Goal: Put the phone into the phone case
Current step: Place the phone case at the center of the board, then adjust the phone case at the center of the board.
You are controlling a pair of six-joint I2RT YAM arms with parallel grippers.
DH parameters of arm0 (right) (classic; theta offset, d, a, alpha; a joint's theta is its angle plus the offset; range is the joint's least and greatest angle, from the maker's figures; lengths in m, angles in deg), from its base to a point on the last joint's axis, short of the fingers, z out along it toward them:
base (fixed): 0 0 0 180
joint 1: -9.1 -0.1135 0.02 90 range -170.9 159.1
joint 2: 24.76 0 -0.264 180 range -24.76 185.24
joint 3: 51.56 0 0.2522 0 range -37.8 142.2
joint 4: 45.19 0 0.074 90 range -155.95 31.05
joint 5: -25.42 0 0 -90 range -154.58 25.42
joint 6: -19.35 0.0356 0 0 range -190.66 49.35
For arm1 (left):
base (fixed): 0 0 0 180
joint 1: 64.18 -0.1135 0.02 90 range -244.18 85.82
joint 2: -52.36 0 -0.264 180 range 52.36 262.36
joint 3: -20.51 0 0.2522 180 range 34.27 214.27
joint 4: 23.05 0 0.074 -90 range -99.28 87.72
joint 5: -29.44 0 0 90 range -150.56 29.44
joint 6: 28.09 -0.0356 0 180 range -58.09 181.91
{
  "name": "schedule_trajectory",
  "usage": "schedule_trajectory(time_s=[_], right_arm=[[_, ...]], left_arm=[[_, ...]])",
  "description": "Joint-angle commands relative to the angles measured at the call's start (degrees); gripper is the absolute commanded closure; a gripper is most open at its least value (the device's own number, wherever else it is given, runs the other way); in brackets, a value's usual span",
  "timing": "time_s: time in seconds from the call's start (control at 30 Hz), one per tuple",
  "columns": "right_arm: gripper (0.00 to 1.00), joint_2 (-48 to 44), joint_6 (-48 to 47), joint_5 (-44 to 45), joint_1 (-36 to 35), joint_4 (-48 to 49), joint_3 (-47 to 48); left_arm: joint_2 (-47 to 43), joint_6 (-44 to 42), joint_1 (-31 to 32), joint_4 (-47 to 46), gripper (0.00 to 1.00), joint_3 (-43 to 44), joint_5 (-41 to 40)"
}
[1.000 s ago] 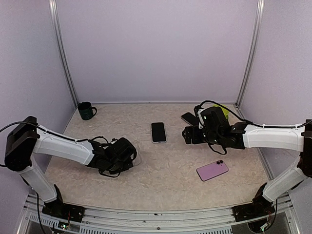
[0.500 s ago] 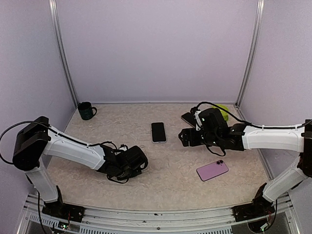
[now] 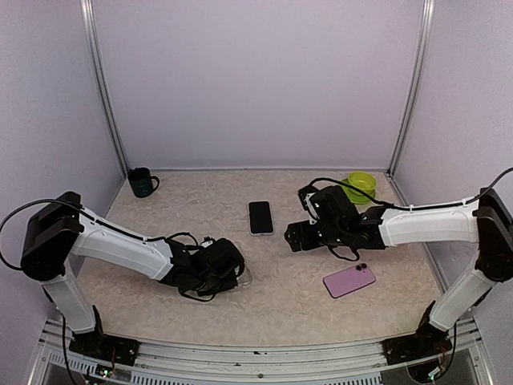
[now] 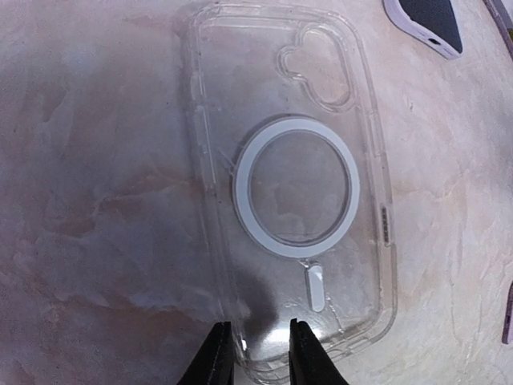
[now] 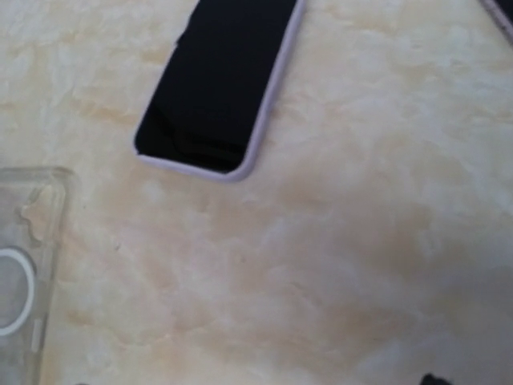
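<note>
From above, the left gripper (image 3: pixel 231 274) sits low over the marbled table (image 3: pixel 280 313), at the near end of the clear phone case (image 3: pixel 244 277). The phone (image 3: pixel 260 217) lies screen up farther back, well apart from the case and not in it. The right gripper (image 3: pixel 292 237) hangs just beside the phone's right side, with nothing in it. A purple phone (image 3: pixel 349 281) lies face down at the near right, and a green bowl (image 3: pixel 361 186) and a dark mug (image 3: pixel 143 182) stand at the back corners.

The left wrist view shows the case flat on the table, white ring (image 4: pixel 296 187) at its middle. The fingertips (image 4: pixel 215 357) stand narrowly parted over its near end.

The right wrist view shows the phone's dark screen and one corner of the case. The jaws stand wide apart.
</note>
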Motion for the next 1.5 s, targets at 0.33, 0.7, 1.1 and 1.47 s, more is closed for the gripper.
schedule_trajectory(time_s=[0.33, 0.7, 1.1, 1.47], right_arm=[[0.14, 14.2, -2.4, 1.1, -6.1, 0.0, 11.7], [0.18, 27.0, -4.4, 0.5, -10.6, -3.6, 23.8], [0.46, 35.2, -6.8, 0.2, -11.4, -7.6, 31.7], [0.82, 35.9, -9.7, -4.0, -11.4, -7.6, 31.8]], left_arm=[[-18.5, -1.7, 0.6, -3.3, 0.5, -8.1, -8.9], [-35.0, 0.2, -0.4, -1.2, 0.42, -16.3, -16.0], [-34.4, 1.5, -0.6, -2.2, 0.42, -18.2, -15.2], [-35.1, 2.3, -0.9, -2.7, 0.42, -19.6, -15.3]])
